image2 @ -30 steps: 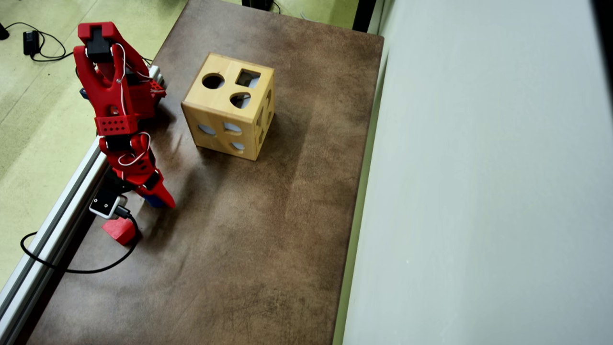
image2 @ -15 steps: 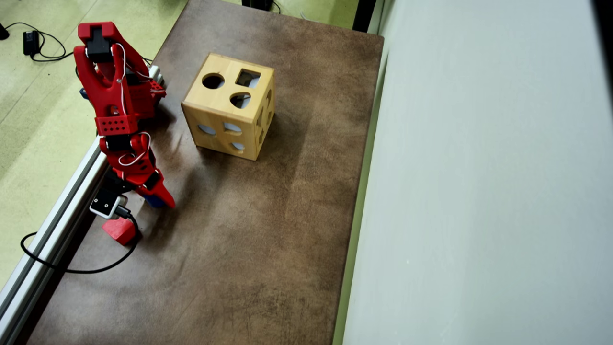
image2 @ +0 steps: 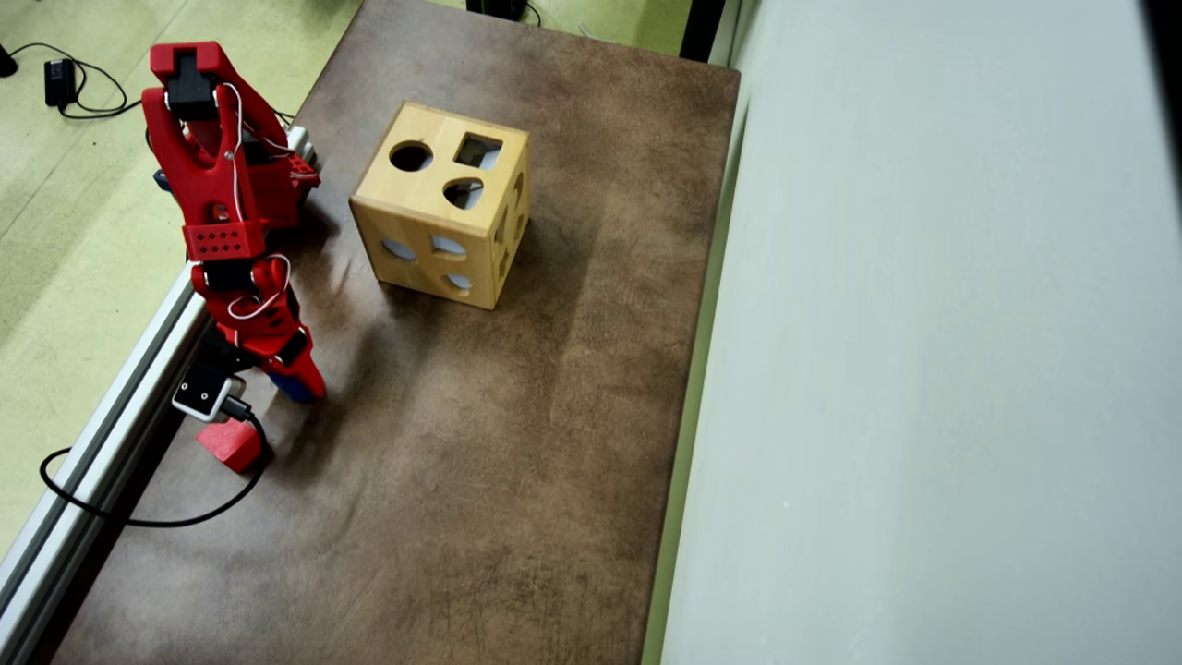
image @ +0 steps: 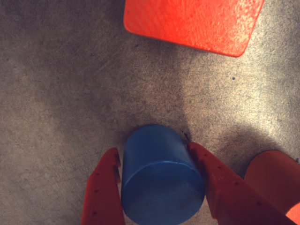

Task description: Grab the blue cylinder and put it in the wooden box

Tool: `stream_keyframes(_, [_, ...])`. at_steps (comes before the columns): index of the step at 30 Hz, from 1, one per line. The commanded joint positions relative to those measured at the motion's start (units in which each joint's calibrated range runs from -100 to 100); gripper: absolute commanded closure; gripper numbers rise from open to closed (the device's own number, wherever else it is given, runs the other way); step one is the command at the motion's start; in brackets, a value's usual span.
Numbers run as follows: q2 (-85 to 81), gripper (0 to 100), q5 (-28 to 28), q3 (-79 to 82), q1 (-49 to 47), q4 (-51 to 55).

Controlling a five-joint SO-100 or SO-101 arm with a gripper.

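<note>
The pictures show one blue cylinder [image: 161, 180], one wooden box [image2: 441, 217] and one arm with one gripper [image: 157, 161]. Red blocks count two in the wrist view — one flat-faced [image: 197, 22], one rounded [image: 274, 180].

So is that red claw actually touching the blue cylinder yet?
Touching. In the wrist view both red fingers press flush against the blue cylinder sides, with no gap showing at either side of the gripper.

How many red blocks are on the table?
2 show. One flat-sided red block lies ahead of the blue cylinder. One rounded red block sits at the wrist view's lower right. The arm may hide others.
</note>
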Motion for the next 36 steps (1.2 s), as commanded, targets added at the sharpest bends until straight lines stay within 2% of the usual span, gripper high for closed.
stream_keyframes(1, [-1.3,77,0.0,-1.0,-0.5,0.4])
stream_keyframes(11, [-1.3,77,0.0,-1.0,-0.5,0.4])
stream_keyframes(17, [-1.3,82,0.2,-0.9,-0.5,0.5])
stream_keyframes(32, [-1.6,82,0.2,-0.9,-0.5,0.6])
stream_keyframes(36, [-2.8,82,0.1,-0.9,-0.5,3.9])
